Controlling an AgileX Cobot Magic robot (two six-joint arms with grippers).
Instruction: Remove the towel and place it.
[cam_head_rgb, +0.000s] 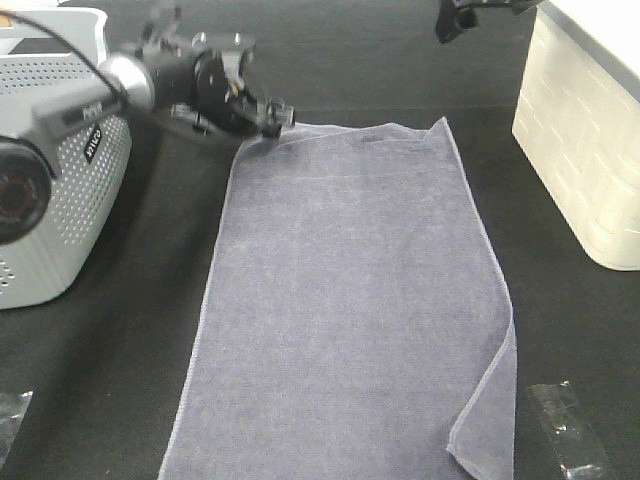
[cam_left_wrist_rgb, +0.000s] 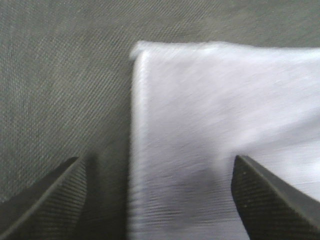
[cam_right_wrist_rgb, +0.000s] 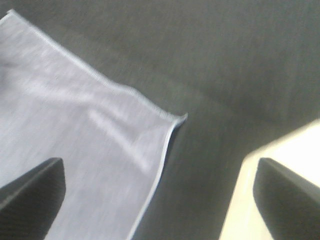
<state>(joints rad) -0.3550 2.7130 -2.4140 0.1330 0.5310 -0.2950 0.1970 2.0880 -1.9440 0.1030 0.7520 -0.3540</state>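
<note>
Plastic wrappers: one crinkled clear piece (cam_head_rgb: 566, 428) lies on the mat at the near right, just beside the towel's folded corner; another (cam_head_rgb: 10, 420) peeks in at the near left edge.
Writing: there is white lettering on the grey basket's black label, but it is too small and angled to read; nothing else carries a label.
Towel, position: the towel (cam_head_rgb: 350, 300) lies spread flat on the dark mat (cam_head_rgb: 120, 380), running lengthwise from the near edge of the high view up to the far middle, between the grey basket and the white basket.
Towel, look: grey-lavender terry with a thin, lighter stitched hem along its sides; mostly smooth, faint creases across the far end.
Towel, near corner: the near right corner is folded back over itself into a triangular flap.
Towel, far corners: the far right corner lies slightly peaked on the mat; the far left corner sits right at the left gripper.
Grey basket: a perforated grey basket (cam_head_rgb: 60, 200) stands on the left, apart from the towel's edge.
White basket: a woven-pattern white basket (cam_head_rgb: 585, 150) stands on the right, also apart from the cloth.
Left gripper: the left gripper (cam_head_rgb: 272, 115) is down at the far left corner, fingers spread wide; in its wrist view the towel's (cam_left_wrist_rgb: 210, 140) side edge runs between the two dark fingertips (cam_left_wrist_rgb: 47, 200), nothing clamped.
Right gripper: the right gripper (cam_head_rgb: 455, 20) hangs at the far top, above the mat and clear of the cloth, fingers parted and empty; its wrist view looks down on the far right corner of the towel (cam_right_wrist_rgb: 75, 145) and a pale slice of the white basket (cam_right_wrist_rgb: 280, 150).
</note>
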